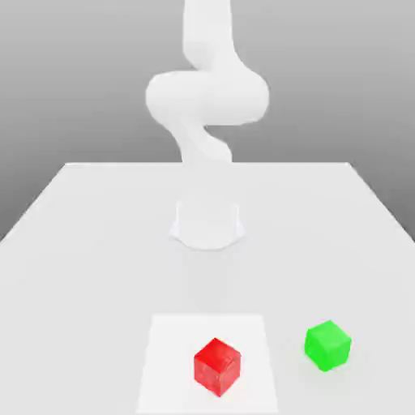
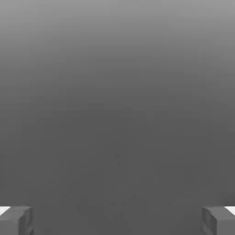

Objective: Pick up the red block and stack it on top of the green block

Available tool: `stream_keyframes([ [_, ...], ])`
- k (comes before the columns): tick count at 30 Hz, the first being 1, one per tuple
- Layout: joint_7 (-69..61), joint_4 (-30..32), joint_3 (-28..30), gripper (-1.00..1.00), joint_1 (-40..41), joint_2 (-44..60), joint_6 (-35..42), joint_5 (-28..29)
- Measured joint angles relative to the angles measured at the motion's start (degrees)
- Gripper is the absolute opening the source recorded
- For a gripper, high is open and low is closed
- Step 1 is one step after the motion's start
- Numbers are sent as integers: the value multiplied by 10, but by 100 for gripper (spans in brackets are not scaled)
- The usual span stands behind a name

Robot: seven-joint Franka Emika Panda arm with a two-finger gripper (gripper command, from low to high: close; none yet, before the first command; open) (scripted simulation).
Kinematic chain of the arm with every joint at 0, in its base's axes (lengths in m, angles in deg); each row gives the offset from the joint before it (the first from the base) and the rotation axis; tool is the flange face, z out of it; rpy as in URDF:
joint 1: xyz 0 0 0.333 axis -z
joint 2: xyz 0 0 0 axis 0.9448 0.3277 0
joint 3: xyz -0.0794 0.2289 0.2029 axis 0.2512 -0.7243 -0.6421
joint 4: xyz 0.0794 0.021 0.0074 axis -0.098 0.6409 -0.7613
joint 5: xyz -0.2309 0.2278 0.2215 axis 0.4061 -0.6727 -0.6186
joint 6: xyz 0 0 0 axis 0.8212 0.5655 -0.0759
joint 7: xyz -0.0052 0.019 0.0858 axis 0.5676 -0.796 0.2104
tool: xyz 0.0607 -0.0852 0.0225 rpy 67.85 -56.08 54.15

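Red block (image 1: 217, 367), seen on the pale square at the lower centre of the exterior view; the empty pincer (image 2: 117, 221), fingers apart, is judged to need lowering towards it.

The white arm (image 1: 207, 89) stands upright near the middle of the exterior view, its base (image 1: 207, 223) just below centre. Its upper part runs out at the top edge, above a thick, rounded bend that bulges to both sides in the upper middle. In the hand view the gripper (image 2: 117, 221) has its two fingers wide apart, one in each lower corner; what looks like bare space lies between them, though the grey makes that hard to judge.
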Motion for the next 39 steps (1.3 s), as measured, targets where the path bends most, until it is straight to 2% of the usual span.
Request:
stream_keyframes([
  [8, -177, 53, 62, 0, -71, 170, -76, -32],
  [14, -307, 91, 86, 0, -104, 296, -131, -57],
  [19, -403, 124, 85, 0, -111, 398, -178, -60],
  [23, -457, 147, 83, 0, -107, 477, -220, -38],
  [28, -495, 137, 51, 0, -82, 579, -301, -72],
  [29, -500, 135, 45, -100, -77, 593, -313, -77],
  [35, -501, 134, 41, -100, -74, 600, -317, -79],
  [39, -480, 143, 60, -100, -87, 542, -270, -51],
])
